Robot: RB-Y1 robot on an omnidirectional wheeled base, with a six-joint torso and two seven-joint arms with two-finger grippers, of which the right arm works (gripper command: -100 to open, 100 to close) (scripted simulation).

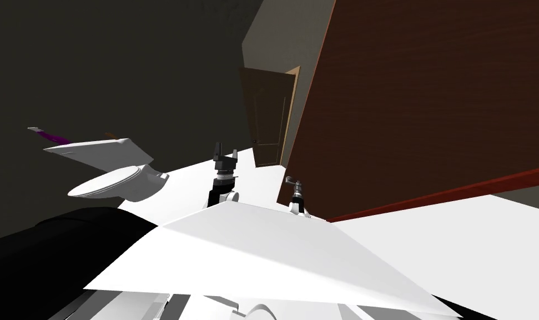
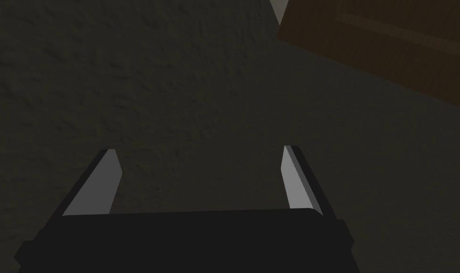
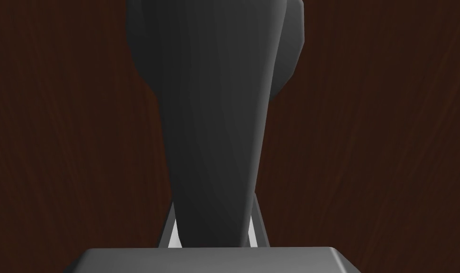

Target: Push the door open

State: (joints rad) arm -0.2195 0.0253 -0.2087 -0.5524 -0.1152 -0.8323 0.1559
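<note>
Right wrist view: right tool (image 3: 213,208) clamped on the dark grey lever handle (image 3: 214,118), dark brown door (image 3: 58,142) right behind it (front right of me); left tool (image 2: 199,149) spread wide, holding nothing.

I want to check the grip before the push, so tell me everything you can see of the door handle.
The door handle is a smooth, dark grey lever, metal by its look. It is narrow at the right gripper and widens towards a rounded base on the dark red-brown, wood-grained door. The gripper is shut on it, and its fingers press both sides. In the head view the handle shows small, near the door's edge.
</note>
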